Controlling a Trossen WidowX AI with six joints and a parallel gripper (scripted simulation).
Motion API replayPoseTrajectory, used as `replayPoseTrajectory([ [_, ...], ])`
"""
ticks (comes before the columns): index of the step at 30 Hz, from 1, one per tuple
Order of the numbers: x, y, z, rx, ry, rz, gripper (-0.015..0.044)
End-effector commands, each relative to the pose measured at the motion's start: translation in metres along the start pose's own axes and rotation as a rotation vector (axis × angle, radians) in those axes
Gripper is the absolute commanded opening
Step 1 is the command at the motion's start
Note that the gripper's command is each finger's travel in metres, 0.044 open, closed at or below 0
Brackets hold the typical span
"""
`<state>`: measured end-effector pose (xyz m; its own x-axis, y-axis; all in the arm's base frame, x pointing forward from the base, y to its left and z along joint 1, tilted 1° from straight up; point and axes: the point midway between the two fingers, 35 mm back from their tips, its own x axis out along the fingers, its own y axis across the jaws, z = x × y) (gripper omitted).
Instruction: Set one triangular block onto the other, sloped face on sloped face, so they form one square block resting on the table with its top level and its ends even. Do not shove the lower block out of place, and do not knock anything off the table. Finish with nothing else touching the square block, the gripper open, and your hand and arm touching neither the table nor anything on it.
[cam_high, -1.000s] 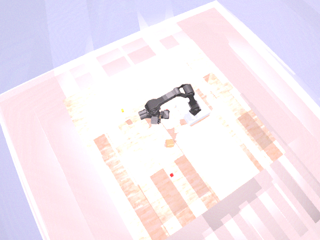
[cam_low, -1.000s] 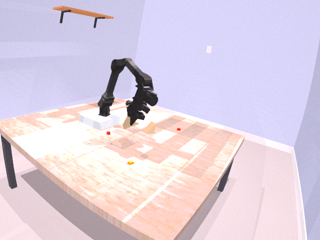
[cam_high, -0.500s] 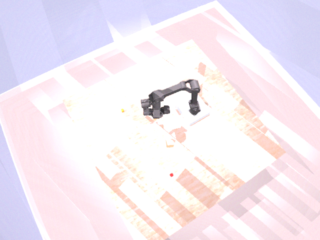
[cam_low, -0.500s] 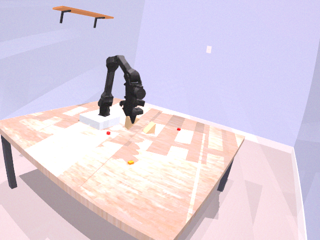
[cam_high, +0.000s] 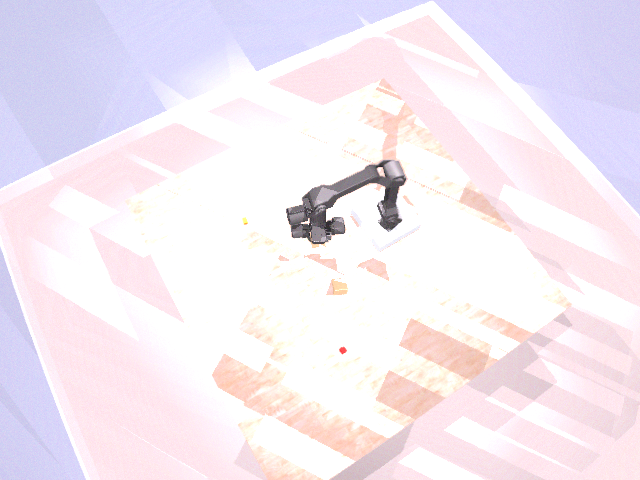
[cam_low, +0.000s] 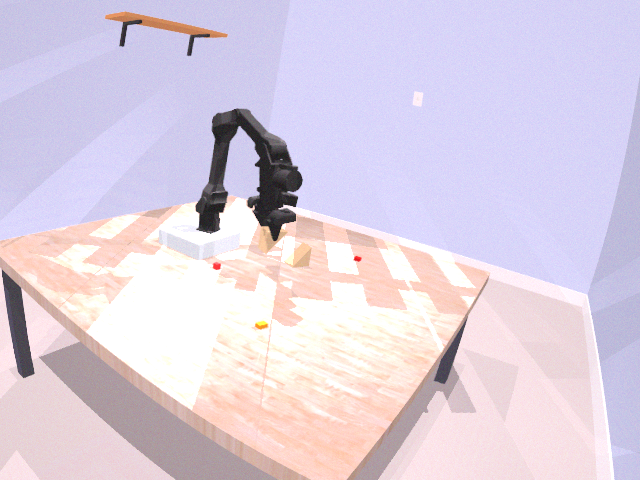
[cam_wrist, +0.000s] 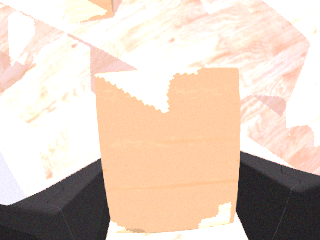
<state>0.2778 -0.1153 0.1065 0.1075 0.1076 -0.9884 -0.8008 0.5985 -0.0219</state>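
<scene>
My gripper (cam_low: 275, 231) (cam_high: 312, 235) (cam_wrist: 168, 160) is shut on a tan triangular block (cam_low: 269, 240) (cam_wrist: 167, 154), which fills the middle of the wrist view between the dark fingers. The block hangs low over the table (cam_low: 361, 351); I cannot tell whether it touches. The second tan triangular block (cam_low: 298, 254) (cam_high: 338, 287) rests on the table a short way to the right of the held one in the exterior view, apart from it.
The arm's white base (cam_low: 199, 241) (cam_high: 398, 235) stands to the left of the blocks. Two small red cubes (cam_low: 216, 265) (cam_low: 357, 258) and a small orange piece (cam_low: 261, 324) lie on the table. One red cube (cam_high: 342, 350) and the yellow piece (cam_high: 245, 221) show from above.
</scene>
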Motion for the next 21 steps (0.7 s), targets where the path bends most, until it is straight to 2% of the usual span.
replayPoseTrajectory([
  [1, -0.007, 0.010, 0.018, 0.004, -0.005, -0.006, 0.0000],
  [21, -0.028, 0.069, 0.087, 0.005, -0.016, -0.001, 0.0000],
])
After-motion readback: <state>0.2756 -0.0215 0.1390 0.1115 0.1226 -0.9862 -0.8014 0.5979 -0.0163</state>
